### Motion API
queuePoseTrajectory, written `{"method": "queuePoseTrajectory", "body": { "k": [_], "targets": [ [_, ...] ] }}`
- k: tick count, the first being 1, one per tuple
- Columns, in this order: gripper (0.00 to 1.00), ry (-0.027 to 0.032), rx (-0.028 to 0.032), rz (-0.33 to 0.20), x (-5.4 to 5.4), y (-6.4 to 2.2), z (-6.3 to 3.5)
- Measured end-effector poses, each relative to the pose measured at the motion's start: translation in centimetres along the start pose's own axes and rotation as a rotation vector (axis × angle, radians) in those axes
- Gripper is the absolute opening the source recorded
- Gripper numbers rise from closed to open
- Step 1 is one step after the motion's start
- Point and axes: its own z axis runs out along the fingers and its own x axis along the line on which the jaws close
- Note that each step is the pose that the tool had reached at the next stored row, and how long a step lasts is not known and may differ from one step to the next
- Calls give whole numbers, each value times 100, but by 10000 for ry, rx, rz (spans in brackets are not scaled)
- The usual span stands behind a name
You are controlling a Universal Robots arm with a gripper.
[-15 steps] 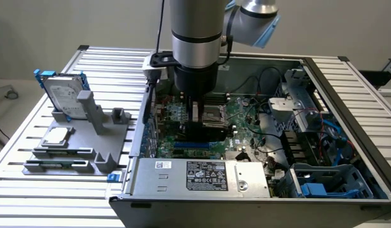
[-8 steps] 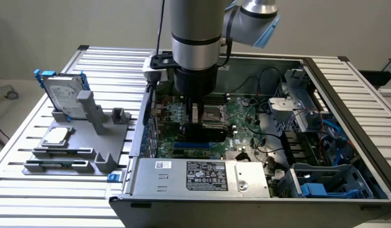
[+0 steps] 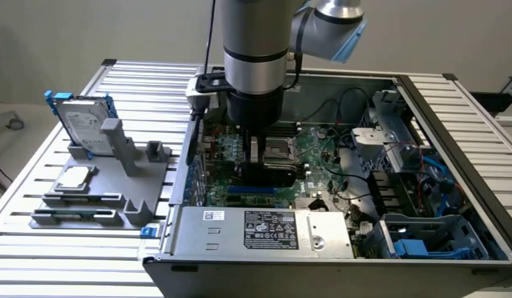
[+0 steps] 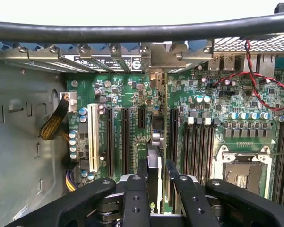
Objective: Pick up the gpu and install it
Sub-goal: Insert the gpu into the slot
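Gripper (image 4: 157, 165) clamped on gpu (image 3: 271, 175), edge-on over motherboard (image 3: 322, 155) slots.
Card judged light, stiff, fragile: grip the long edges, not the components.

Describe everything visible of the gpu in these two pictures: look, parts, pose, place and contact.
The gpu is a thin card with a black rounded shroud on one face and a green board on the other. It stands on edge, clamped in the claw, low inside the open computer case, over the motherboard's long slots. Whether it is seated cannot be told.
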Motion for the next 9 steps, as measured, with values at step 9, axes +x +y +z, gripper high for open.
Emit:
{"method": "queuePoseTrajectory", "body": {
  "k": [9],
  "targets": [
    [26, -200, -9, 8, 6, 1, 5]
  ]
}}
